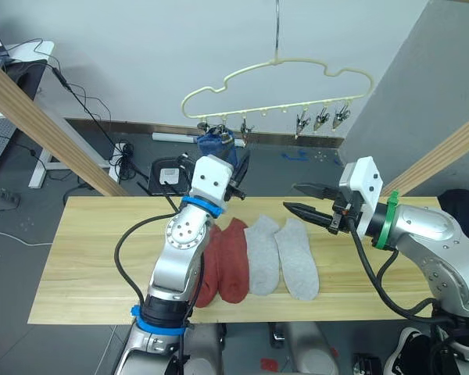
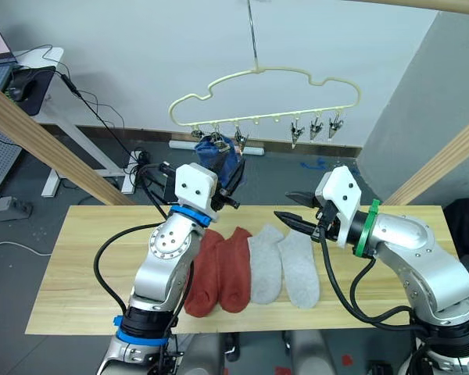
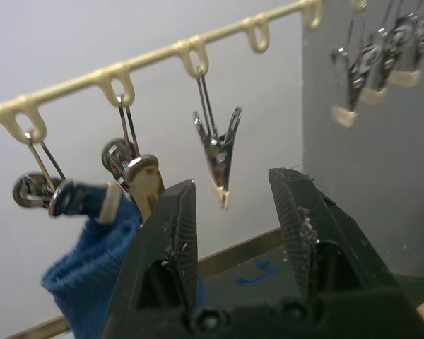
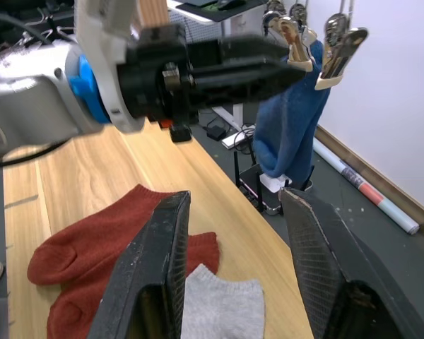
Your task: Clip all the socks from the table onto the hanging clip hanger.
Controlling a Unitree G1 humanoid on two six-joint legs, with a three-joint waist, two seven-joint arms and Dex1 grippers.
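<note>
The cream-yellow clip hanger [image 1: 277, 86] hangs over the far edge of the table [image 1: 94, 258]. Blue sock fabric [image 1: 216, 143] is held in its two leftmost clips. My left gripper [image 1: 241, 168] is raised just below the hanger, open and holding nothing. In the left wrist view an empty metal clip [image 3: 218, 152] hangs beyond its fingertips, and the blue sock [image 3: 92, 261] is beside it. Two rust red socks [image 1: 223, 262] and two light grey socks [image 1: 281, 258] lie side by side on the table. My right gripper [image 1: 291, 196] hovers open above the grey socks, pointing toward the left arm.
Thick wooden poles slant up at the left [image 1: 47, 125] and right [image 1: 445, 152] of the table. Cables and a power strip [image 1: 125, 160] lie on the floor behind, with a desk [image 1: 16, 62] at the far left. Three more empty clips [image 1: 320, 119] hang at the hanger's right end.
</note>
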